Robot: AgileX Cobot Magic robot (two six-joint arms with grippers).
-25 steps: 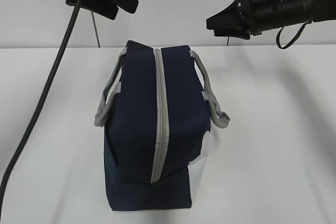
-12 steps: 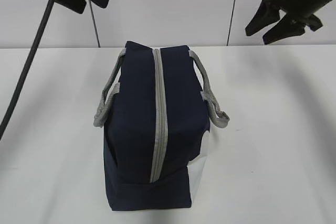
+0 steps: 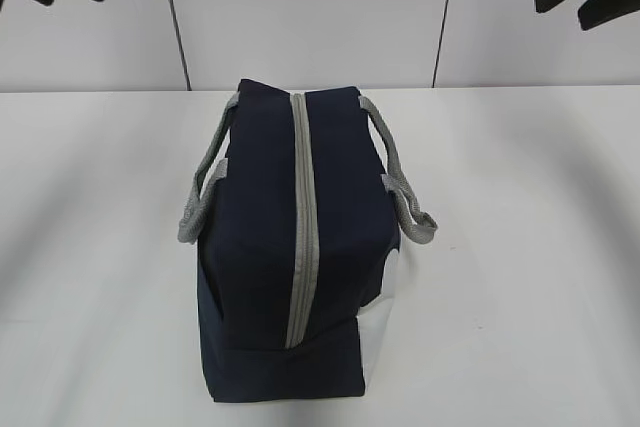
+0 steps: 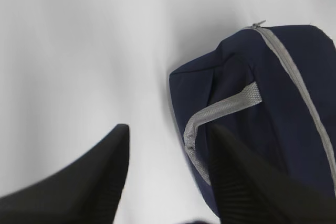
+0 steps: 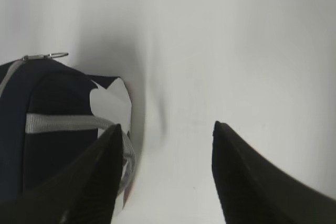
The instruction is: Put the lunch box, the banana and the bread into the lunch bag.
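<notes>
With the zipper (image 3: 303, 217) closed along its top, your lunch bag (image 3: 290, 277) stands alone at the middle of the white counter (image 3: 520, 247).

Your left gripper (image 4: 167, 174) hangs high at about ten o'clock from the bag, fingers (image 4: 86, 182) apart and empty; your right gripper (image 5: 165, 177) hangs high at about two o'clock, fingers (image 5: 252, 182) likewise apart and holding nothing. Grey strap handles (image 3: 205, 182) droop down both sides of the bag. In the right wrist view, a metal ring pull (image 5: 55, 55) sticks out at the zipper's end.
</notes>
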